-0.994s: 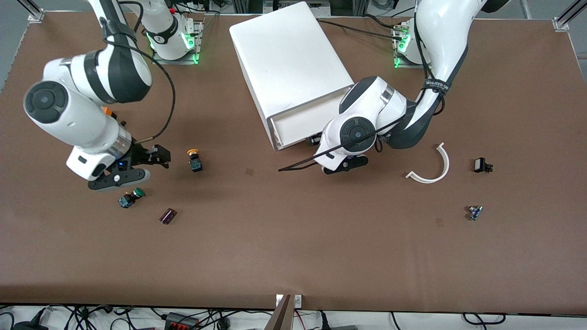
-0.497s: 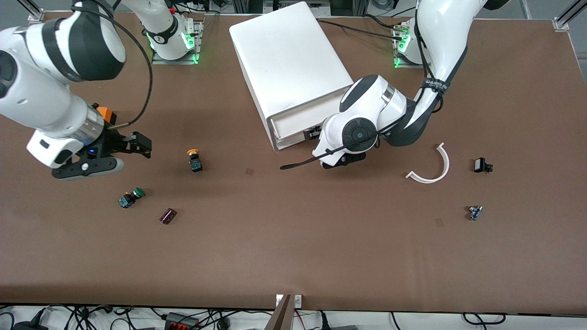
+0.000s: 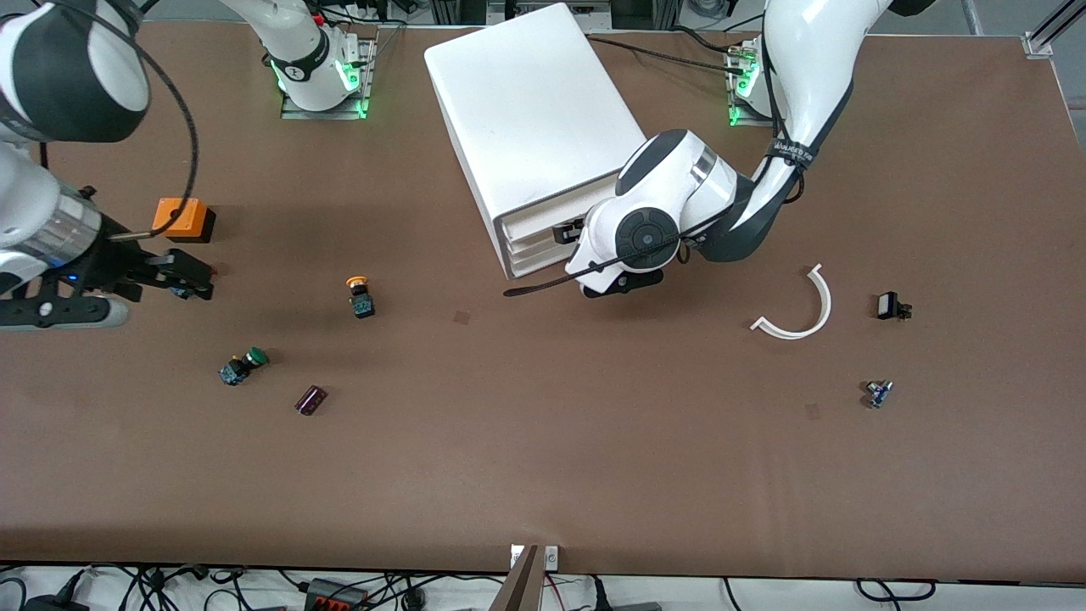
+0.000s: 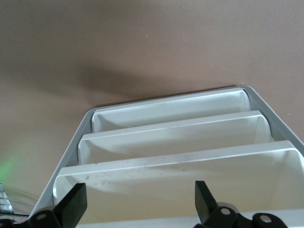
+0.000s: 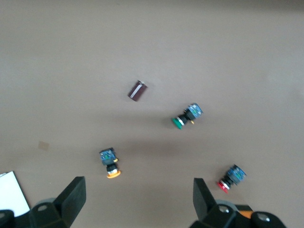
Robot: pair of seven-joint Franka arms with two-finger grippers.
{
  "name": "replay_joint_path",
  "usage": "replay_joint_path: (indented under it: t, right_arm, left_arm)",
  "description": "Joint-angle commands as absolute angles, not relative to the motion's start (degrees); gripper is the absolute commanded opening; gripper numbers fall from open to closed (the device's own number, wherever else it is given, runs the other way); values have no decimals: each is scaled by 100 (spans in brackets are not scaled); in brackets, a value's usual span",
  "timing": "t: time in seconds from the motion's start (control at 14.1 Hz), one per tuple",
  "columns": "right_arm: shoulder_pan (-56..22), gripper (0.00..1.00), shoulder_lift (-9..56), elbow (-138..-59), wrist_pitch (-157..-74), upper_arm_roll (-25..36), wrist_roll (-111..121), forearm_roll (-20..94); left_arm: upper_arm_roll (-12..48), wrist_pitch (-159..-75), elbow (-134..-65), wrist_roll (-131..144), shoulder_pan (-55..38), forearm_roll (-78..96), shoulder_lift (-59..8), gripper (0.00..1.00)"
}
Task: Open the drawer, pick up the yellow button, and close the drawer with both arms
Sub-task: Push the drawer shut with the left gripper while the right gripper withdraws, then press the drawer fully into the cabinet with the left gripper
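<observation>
The left end effector (image 3: 567,233) sits at the cabinet (image 3: 534,110) front, its fingers (image 4: 71,206) spread wide with nothing between them, level with the top drawer (image 4: 180,178). Over the last second it has pushed in toward the cabinet, and the drawer that stood out from the front is now flush with the two below it. So the closing step looks done or all but done.

The right end effector (image 3: 191,273), also open and empty, has drawn away toward the right arm's end of the tabletop (image 3: 543,441) and now hangs above a red button (image 5: 230,177), just beside an orange block (image 3: 181,218). The yellow button (image 3: 359,294) lies where it lay, on the tabletop between that end effector and the cabinet: it is already out.

Counted: three drawers, three buttons (yellow, green (image 3: 240,366), red), one orange block, one dark red cylinder (image 3: 310,400), one white arc (image 3: 797,307), two small dark parts (image 3: 891,306).
</observation>
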State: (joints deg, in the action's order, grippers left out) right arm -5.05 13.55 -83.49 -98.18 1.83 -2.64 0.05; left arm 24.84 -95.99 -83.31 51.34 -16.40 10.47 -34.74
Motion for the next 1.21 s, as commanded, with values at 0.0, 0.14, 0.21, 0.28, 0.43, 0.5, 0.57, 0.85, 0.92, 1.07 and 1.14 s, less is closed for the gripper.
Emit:
replay_joint_path:
  t: [0.0, 0.14, 0.21, 0.28, 0.43, 0.5, 0.57, 0.85, 0.92, 1.07, 1.14]
  right_arm:
    - [-133, 100, 1099, -8288, -9527, 79, -343, -9]
    - [122, 100, 1029, -8288, -9527, 0, -273, -26]
    - [288, 100, 959, -8305, -9527, -70, -81, -26]
    - [377, 100, 923, -8314, -9519, -88, 112, -26]
    - [361, 100, 905, -8306, -9414, -70, 202, -61]
    - [334, 100, 905, -8306, -9387, -53, 185, -70]
    - [282, 100, 905, -8306, -9387, -44, 176, -79]
    - [290, 100, 783, -8524, -9343, -44, 97, -105]
    - [290, 100, 669, -8699, -9360, -44, 97, -105]
    - [281, 100, 414, -9095, -9465, -44, 105, -140]
    - [281, 100, 309, -9218, -9483, -44, 105, -141]
  left_arm:
    - [2602, -9606, -8613, 5133, -1547, 1222, -3217, 100]
    - [2610, -9615, -8683, 5115, -1547, 1213, -3217, 100]
    - [2610, -9624, -8684, 5115, -1564, 1222, -3217, 100]
    - [2610, -9624, -8684, 5107, -1564, 1213, -3217, 100]
    - [2610, -9633, -8701, 5089, -1582, 1222, -3217, 100]
    - [2610, -9633, -8701, 5089, -1582, 1213, -3217, 100]
    - [2610, -9633, -8701, 5089, -1582, 1213, -3217, 100]
    - [2523, -9624, -8500, 5054, -1477, 977, -3085, 100]
    - [2522, -9615, -8316, 5062, -1329, 610, -3068, 100]
    - [2566, -9598, -8043, 4993, -890, 55, -3067, 100]
    - [2566, -9589, -7894, 4836, -740, -226, -3067, 100]
